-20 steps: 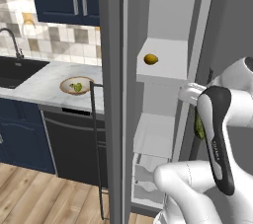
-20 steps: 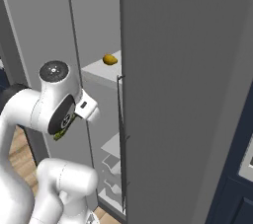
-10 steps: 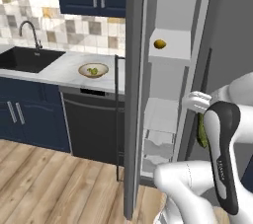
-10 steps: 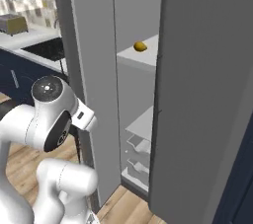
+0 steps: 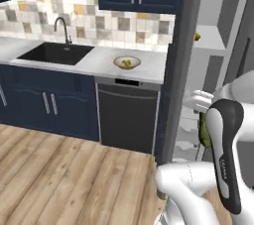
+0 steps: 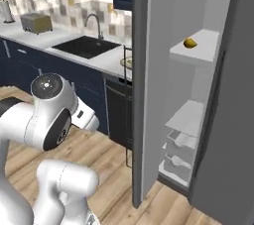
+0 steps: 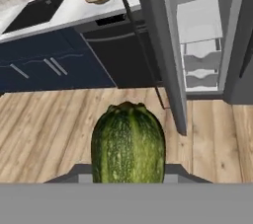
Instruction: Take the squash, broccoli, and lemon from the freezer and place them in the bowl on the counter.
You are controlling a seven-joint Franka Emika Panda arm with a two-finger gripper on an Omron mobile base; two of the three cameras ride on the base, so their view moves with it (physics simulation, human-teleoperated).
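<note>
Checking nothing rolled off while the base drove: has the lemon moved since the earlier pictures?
No. The lemon sits on the same white freezer shelf as before; its change of place in the picture comes from the camera moving.

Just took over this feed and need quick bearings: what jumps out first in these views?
The dark green squash sits big in the hand view, gripped in the end effector above the wooden floor. The freezer stands open with the lemon alone on its upper shelf. Left of it, the bowl on the counter already holds something green.
</note>
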